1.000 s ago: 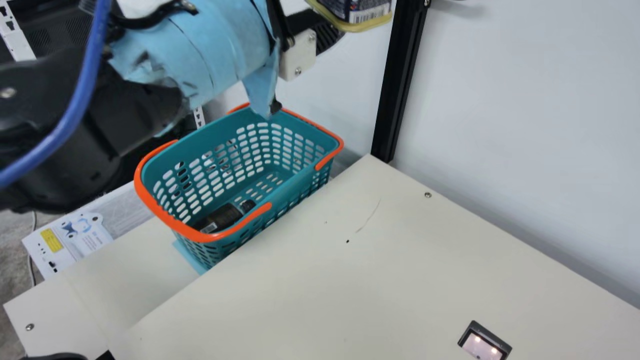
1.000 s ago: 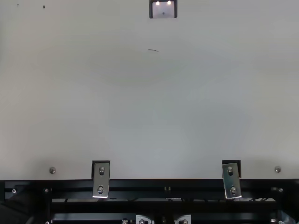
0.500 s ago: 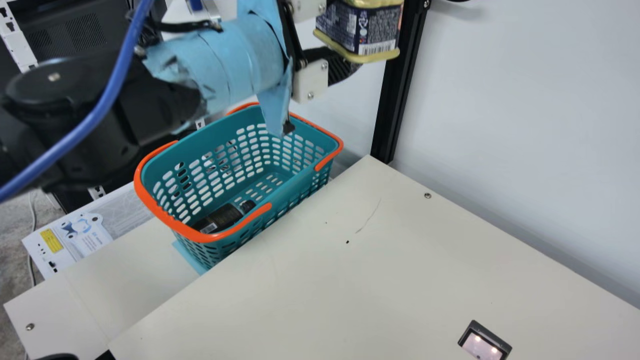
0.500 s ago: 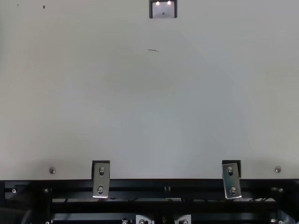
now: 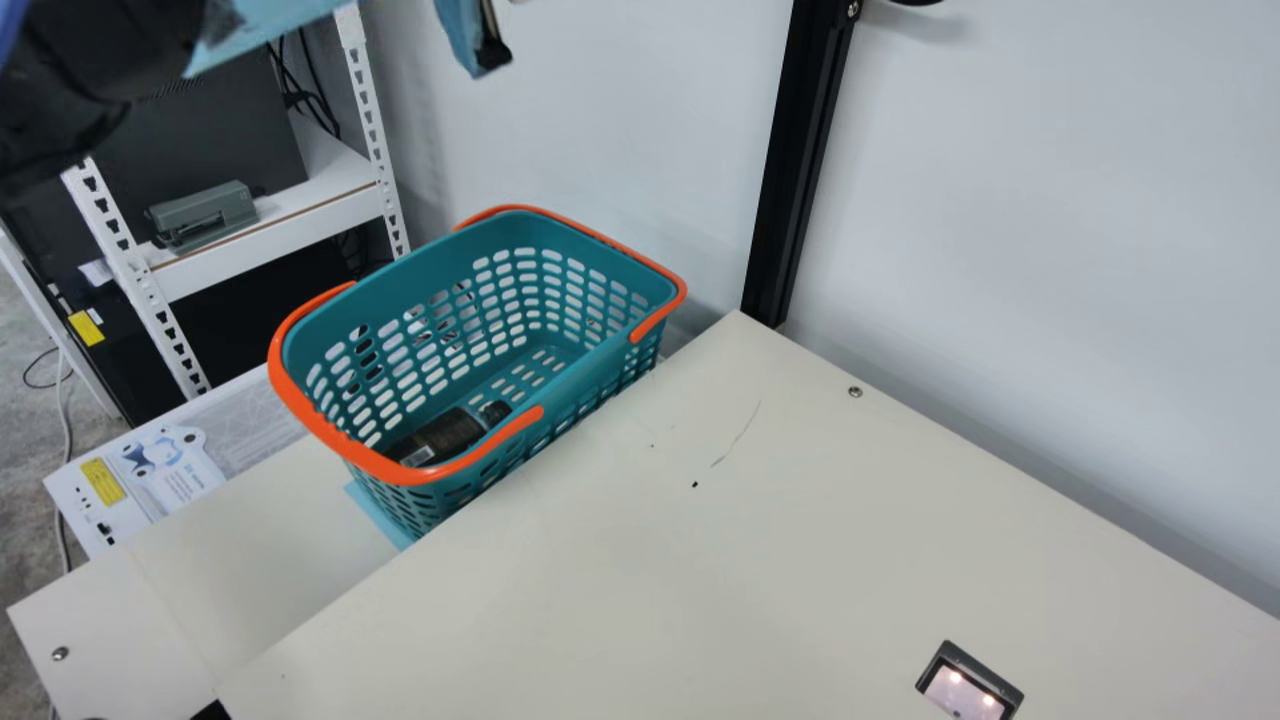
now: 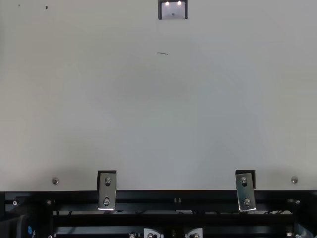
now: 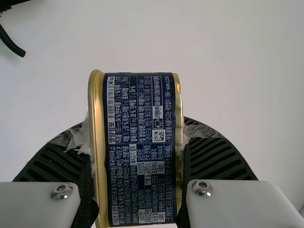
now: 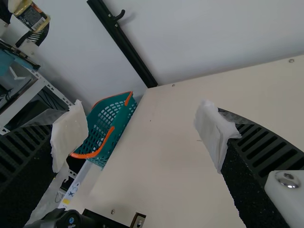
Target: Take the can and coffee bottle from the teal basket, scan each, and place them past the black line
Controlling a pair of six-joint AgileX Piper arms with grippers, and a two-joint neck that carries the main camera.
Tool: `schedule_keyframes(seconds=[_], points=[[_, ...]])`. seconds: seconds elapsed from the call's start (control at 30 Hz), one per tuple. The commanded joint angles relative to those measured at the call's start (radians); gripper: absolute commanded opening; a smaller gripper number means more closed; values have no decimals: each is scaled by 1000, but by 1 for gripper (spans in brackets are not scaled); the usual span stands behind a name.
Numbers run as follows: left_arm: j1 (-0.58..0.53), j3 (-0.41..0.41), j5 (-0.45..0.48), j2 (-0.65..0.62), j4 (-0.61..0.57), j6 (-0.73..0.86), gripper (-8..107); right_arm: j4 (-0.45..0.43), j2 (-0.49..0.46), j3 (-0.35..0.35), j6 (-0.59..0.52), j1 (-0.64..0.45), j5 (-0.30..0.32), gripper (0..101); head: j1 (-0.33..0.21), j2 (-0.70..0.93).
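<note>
Can (image 7: 140, 152), navy label with dense white print, clasped in left end effector (image 5: 478, 38)

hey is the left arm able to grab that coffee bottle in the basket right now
Probably not: the left gripper is shut on the can and would likely need to release it first. The teal basket is open on top, with nothing over the coffee bottle.

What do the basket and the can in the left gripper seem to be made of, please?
The basket looks like moulded plastic with a slight sheen, judging by its evenly slotted teal walls. The can seems metal, its gold-coloured rims shiny; whether its dark printed side is painted or wrapped, I cannot tell.
</note>
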Motion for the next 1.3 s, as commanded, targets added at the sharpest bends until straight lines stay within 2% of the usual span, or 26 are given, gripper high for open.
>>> schedule_keyframes(seconds=[0.0, 0.13, 0.27, 0.37, 0.87, 0.93, 0.97, 1.1, 1.27], points=[[0, 0, 0, 0, 0, 0, 10, 0, 0, 0, 0, 0, 0, 101, -27, 11], [6, 2, 50, 0, 4, 41, 10, 0, 0, 0, 0, 0, 0, 101, -27, 11], [7, -4, 49, 1, 16, 34, 10, 0, 0, 0, 0, 0, 0, 101, -27, 11], [-7, -6, 39, 9, 16, 93, 10, 0, 0, 0, 0, 0, 0, 101, -27, 11], [-150, 99, -34, 57, -3, 690, 10, 0, 0, 0, 0, 0, 0, 101, -27, 11], [-159, 126, -52, 52, -3, 706, 10, 0, 0, 0, 0, 0, 0, 101, -27, 11], [-155, 106, -38, 55, -3, 615, 10, 0, 0, 0, 0, 0, 0, 101, -27, 11], [-158, 125, -57, 53, -3, 698, 10, 0, 0, 0, 0, 0, 0, 101, -27, 11], [-155, 114, -56, 48, 41, 684, 10, 0, 0, 0, 0, 0, 0, 101, -27, 11]])
